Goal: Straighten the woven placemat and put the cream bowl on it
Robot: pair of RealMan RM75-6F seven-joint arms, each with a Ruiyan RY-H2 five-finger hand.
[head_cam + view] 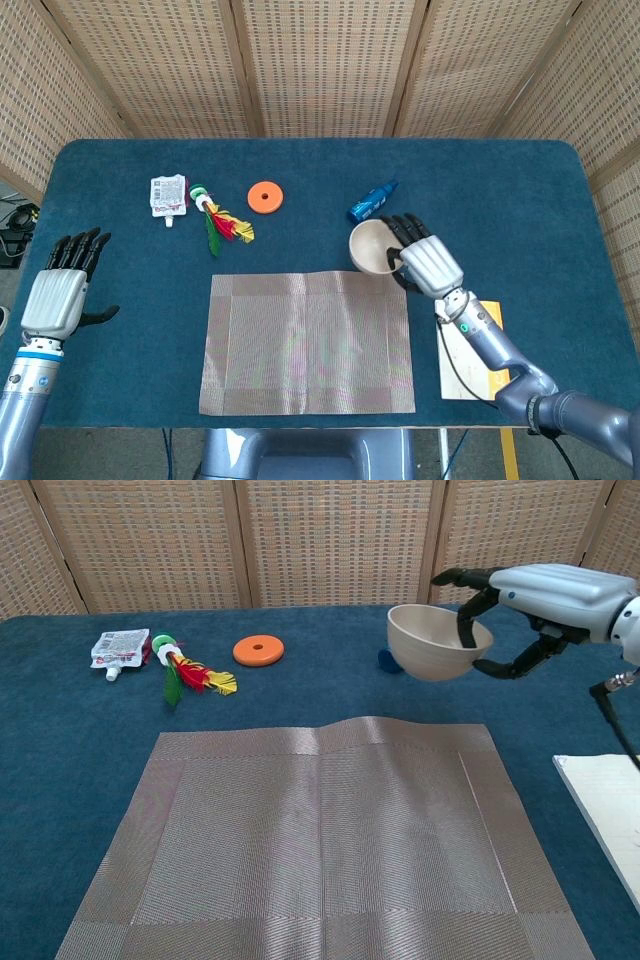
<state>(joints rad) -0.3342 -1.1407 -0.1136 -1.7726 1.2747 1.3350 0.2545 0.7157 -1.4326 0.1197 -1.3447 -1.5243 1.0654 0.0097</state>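
Silver-shelled, the right hand [545, 588] grips the cream bowl [428, 641] by its rim, holding it clear of the table above the woven placemat's [308, 341] corner at two o'clock (a blue bottle [371, 203] lies just beyond). At nine o'clock, the left hand [60, 294] is spread, holding nothing.

Cream bowl [430, 640] upright, held above table near far right corner of flat woven placemat [320, 845].

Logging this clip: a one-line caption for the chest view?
Right hand carries the cream bowl above the table toward the woven placemat.
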